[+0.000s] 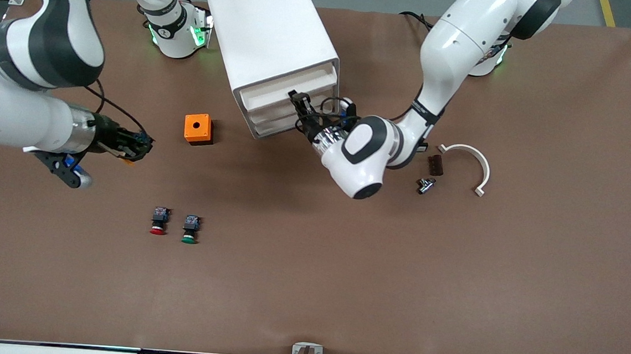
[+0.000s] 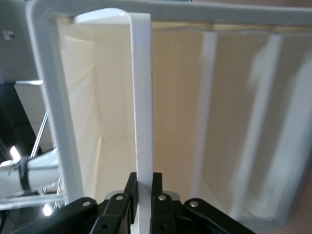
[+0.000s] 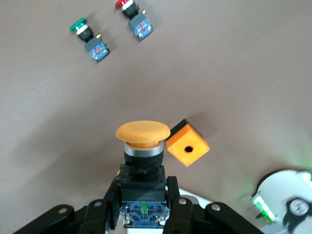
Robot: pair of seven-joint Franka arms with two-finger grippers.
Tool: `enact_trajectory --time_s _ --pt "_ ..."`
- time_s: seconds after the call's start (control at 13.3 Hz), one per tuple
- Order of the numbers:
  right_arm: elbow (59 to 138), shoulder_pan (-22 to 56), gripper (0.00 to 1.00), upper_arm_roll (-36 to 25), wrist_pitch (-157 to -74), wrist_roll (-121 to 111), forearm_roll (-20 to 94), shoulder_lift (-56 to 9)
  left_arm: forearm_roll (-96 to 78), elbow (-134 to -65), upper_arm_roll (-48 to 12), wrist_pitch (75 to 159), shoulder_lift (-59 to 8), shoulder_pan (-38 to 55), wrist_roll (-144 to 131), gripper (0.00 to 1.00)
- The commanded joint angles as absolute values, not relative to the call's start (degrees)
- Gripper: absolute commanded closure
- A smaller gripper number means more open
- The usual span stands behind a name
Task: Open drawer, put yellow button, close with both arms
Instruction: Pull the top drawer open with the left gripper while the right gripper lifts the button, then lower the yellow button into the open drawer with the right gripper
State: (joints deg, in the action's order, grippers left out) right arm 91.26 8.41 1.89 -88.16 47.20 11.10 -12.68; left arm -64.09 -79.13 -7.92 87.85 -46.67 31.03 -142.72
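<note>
So the right end effector (image 3: 142,202) sits at the bottom center of the frame, its black fingers (image 3: 176,207) clamped on the black body of the yellow button (image 3: 143,132), cap pointing up the frame. Just beside the cap there's an orange cube (image 3: 188,145) with a hole in its face, down on the brown tabletop (image 3: 234,63). Upper left has a green-capped button (image 3: 87,37) and a red-capped button (image 3: 135,18) lying side by side. A white robot base (image 3: 287,202) with a green light fills the lower right corner.

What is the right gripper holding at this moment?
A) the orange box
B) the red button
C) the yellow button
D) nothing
C: in the right wrist view the right gripper is shut on the black body of the yellow button, held above the table.
</note>
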Motion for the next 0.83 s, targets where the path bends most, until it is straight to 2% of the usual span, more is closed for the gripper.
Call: enact_trajectory --time_s 0.0,0.3,0.38,0.45,0.53,0.68,0.75 --pt "92.2 13.51 0.98 1.58 -88.06 57.53 13.18 -10.9 -64.78 -78.4 -8.0 87.19 -46.5 25.5 -141.77 0.98" --pt "92.28 21.34 0.98 1.49 -90.87 72.04 14.06 -10.9 -64.86 -75.16 -8.0 87.19 -46.49 22.24 -141.59 0.95" --pt "92.55 23.53 0.98 1.49 -92.36 75.29 14.15 -10.99 -64.86 -75.06 -8.0 87.19 -46.49 22.15 -141.42 0.93" --pt "92.9 25.29 0.98 1.49 -94.03 78.63 14.15 -11.07 -64.86 -74.97 -7.91 87.19 -46.49 22.24 -141.42 0.86" --pt "93.07 27.49 0.98 1.49 -95.7 81.88 14.15 -11.34 -64.78 -75.06 -7.91 87.19 -46.49 22.24 -140.72 0.69" --pt "94.56 31.53 0.98 1.41 -100.44 88.39 13.8 -11.51 -64.78 -75.06 -7.91 87.19 -46.49 22.15 -139.92 0.09" --pt "94.83 33.21 0.98 1.41 -101.85 90.59 13.54 -11.6 -64.78 -75.06 -7.91 87.19 -46.41 22.06 -139.92 0.04"
